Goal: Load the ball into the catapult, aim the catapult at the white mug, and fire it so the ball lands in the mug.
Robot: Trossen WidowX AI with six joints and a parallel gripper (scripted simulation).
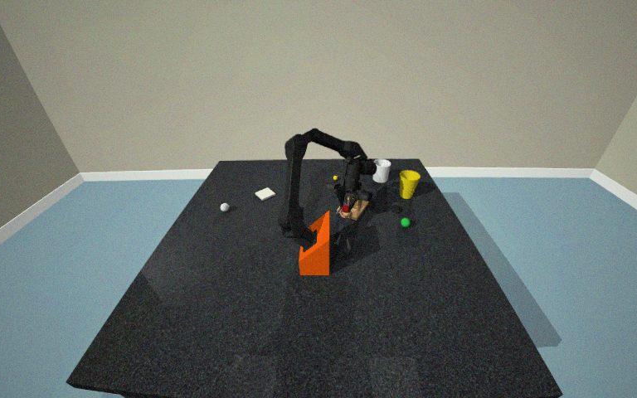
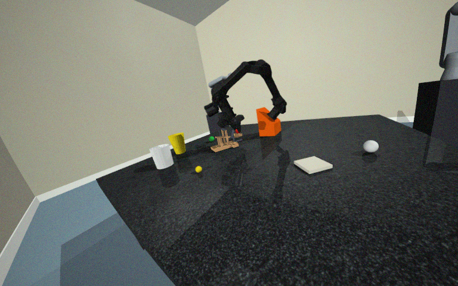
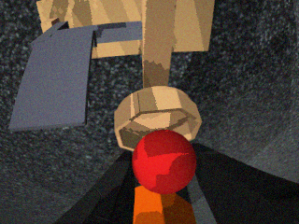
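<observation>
My gripper (image 1: 345, 207) (image 2: 237, 130) (image 3: 161, 155) points down and is shut on the red ball (image 1: 345, 209) (image 2: 237, 131) (image 3: 164, 161). The ball is just above the near rim of the catapult's round wooden cup (image 2: 238, 135) (image 3: 158, 99); in the wrist view it overlaps that rim, and I cannot tell whether they touch. The wooden catapult (image 1: 361, 209) (image 2: 223, 146) (image 3: 187, 25) stands under the gripper, with a grey plate (image 3: 53, 77) at its side. The white mug (image 1: 382, 171) (image 2: 162, 157) stands upright beyond the catapult, away from the arm's base.
A yellow cup (image 1: 408, 185) (image 2: 178, 143) stands near the mug. A green ball (image 1: 405, 222) (image 2: 211, 139), a small yellow ball (image 1: 335, 177) (image 2: 198, 169), a white ball (image 1: 224, 207) (image 2: 370, 146) and a flat cream block (image 1: 265, 193) (image 2: 312, 164) lie around. An orange block (image 1: 315, 264) (image 2: 268, 128) is at the arm's base.
</observation>
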